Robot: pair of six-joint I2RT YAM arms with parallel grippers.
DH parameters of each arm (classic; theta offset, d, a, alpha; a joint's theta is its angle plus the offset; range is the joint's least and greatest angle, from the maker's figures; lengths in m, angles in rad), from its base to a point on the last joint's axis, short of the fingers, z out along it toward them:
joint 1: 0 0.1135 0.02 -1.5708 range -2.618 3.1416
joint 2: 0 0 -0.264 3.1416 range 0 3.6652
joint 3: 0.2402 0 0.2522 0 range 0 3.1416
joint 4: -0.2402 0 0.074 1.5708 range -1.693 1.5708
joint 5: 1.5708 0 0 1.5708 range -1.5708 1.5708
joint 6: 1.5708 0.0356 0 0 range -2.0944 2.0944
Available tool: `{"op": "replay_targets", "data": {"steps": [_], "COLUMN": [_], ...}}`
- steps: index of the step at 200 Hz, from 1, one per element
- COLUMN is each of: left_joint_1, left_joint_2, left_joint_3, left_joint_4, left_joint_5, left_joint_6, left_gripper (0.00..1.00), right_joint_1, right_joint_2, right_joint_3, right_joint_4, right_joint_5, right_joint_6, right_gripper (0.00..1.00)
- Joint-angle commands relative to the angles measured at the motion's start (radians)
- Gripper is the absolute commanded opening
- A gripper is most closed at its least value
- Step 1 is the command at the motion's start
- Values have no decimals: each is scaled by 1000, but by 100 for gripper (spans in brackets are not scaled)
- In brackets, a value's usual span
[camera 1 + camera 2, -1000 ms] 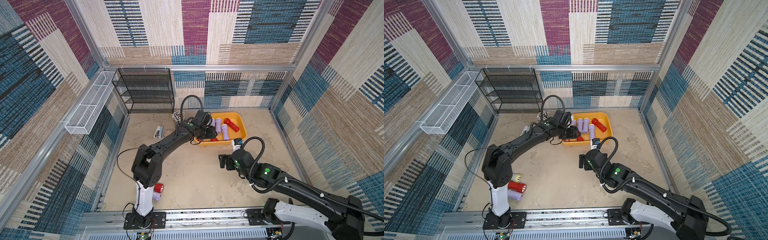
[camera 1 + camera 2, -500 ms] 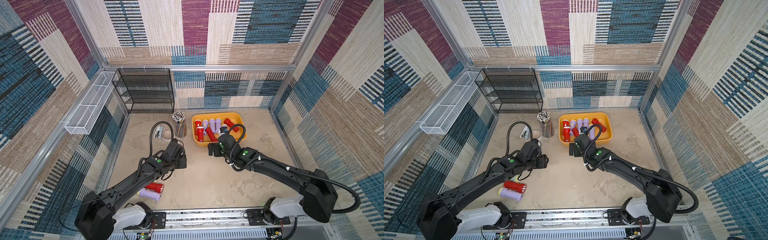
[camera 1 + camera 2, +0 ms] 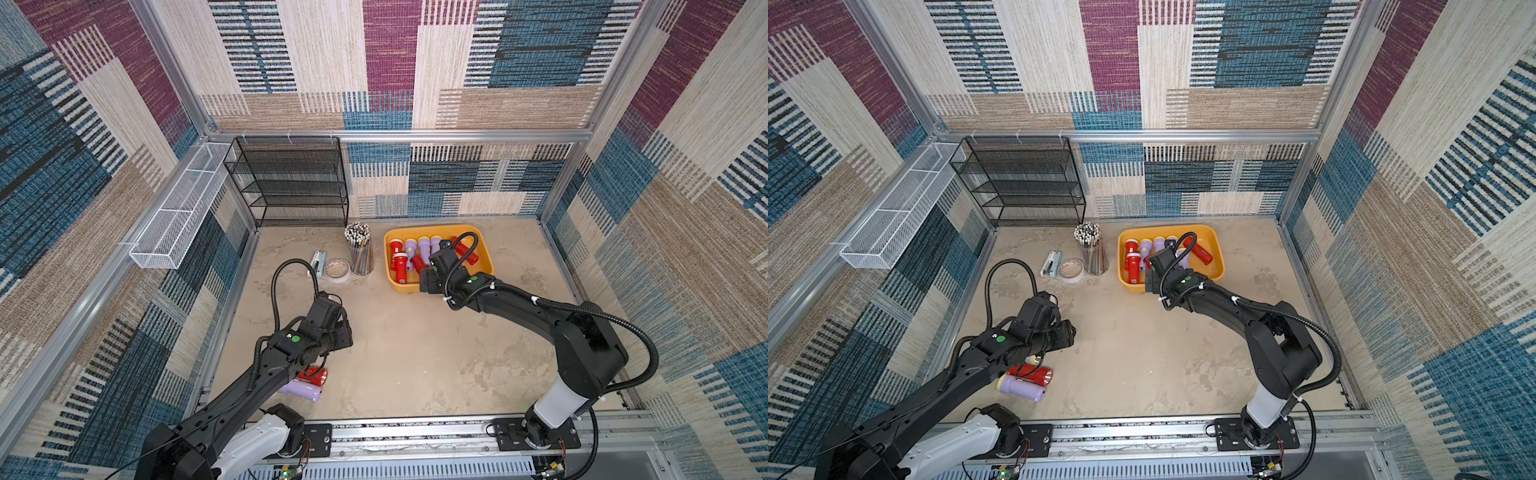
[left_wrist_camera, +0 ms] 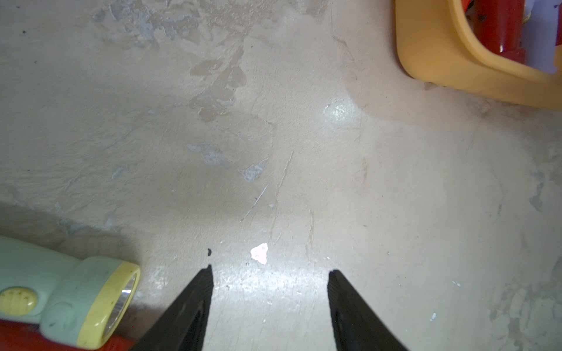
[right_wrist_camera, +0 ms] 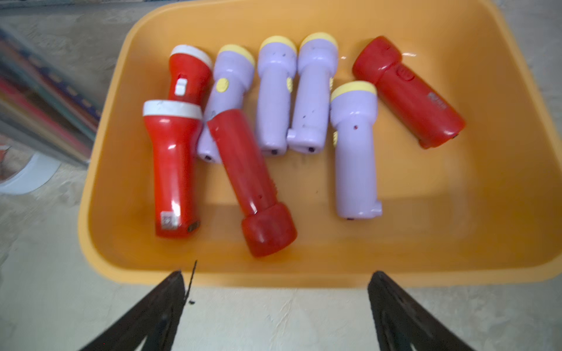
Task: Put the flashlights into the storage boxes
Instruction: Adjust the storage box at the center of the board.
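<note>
The yellow-orange storage box [image 3: 436,228] [image 3: 1167,228] stands at the back right and holds several flashlights, among them a red one [image 5: 173,170] and a lavender one [image 5: 354,152]. My right gripper [image 5: 277,275] [image 3: 428,282] hovers open and empty just outside the box's near rim [image 5: 456,273]. Three flashlights lie on the floor at the front left: a red one [image 3: 316,376] [image 3: 1034,374], a lavender one [image 3: 301,390] and a pale green one [image 4: 60,291]. My left gripper [image 4: 269,272] [image 3: 347,332] is beside them, open, with only bare floor between its fingers.
A cup of pencils [image 3: 359,253], a tape roll [image 3: 336,270] and a stapler [image 3: 318,264] sit left of the box. A black mesh rack [image 3: 291,183] stands against the back wall. A white wire basket [image 3: 178,220] hangs on the left wall.
My left arm has drawn back from the box to the front-left floor, its jaws a little wider. My right arm has moved from mid-floor up to the box's near edge.
</note>
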Motion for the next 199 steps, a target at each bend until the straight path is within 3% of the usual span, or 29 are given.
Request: {"op": "replay_targets", "data": {"steps": [1,93,199], "left_joint_1": [4,36,69], "left_joint_2": [-21,-47,8], "left_joint_3": [11,17,6], "left_joint_4": [-32,-43,25], "left_joint_5": [-16,-27,13], "left_joint_6": [-6,29,53], "left_gripper": [63,64,63], "right_joint_1": [-49,-93,-86], "right_joint_2": [54,137,-27], "right_joint_3": [49,46,-181], "right_joint_4": [13,5,43], "right_joint_5": [-7,-101,-290], "right_joint_6": [-53,-64,-27], "right_gripper": [96,93,89]}}
